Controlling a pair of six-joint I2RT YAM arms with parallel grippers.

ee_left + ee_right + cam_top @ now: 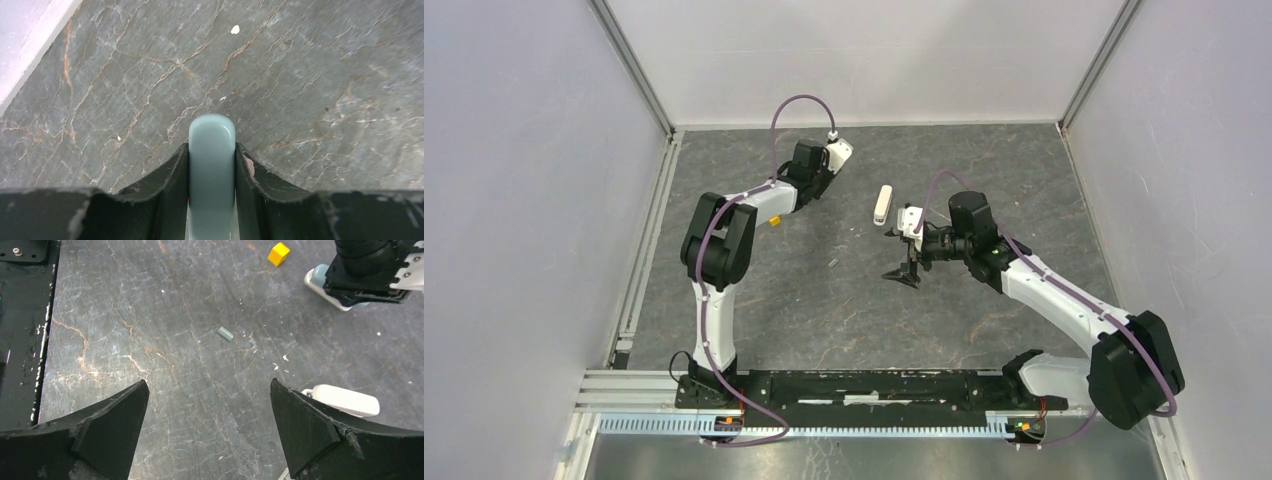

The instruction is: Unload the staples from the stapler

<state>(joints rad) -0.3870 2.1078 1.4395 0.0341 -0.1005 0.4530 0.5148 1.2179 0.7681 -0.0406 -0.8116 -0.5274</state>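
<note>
From the top camera, the left gripper [816, 178] was out at the far side of the table [764, 320], beyond the yellow cube [775, 220], while the right gripper [904, 272] hovered mid-table, spread wide. The strip of staples, that stubby grey piece, lay flat between the two and touched neither; the white oblong thing [882, 204] sat farther back. On the left wrist camera, the fingers [167, 187] were pinching the teal oblong thing [212, 165], its rounded tip poking out over bare table. The stapler showed in that shot, held between the fingers, so I judged that hand was tied up and too far off to help. On the right wrist camera, the jaws stood apart with nothing between them, the strip of staples lay ahead near centre, and the white piece was just beside the finger on the right of the shot. The staples I could make out as a small grey strip, with pale flecks near it. My worry was that so small a piece could skid or flip if one fingertip met it first. That finger could also shunt the white piece, and any sliver of staples could vanish among the veins of that tabletop.
</note>
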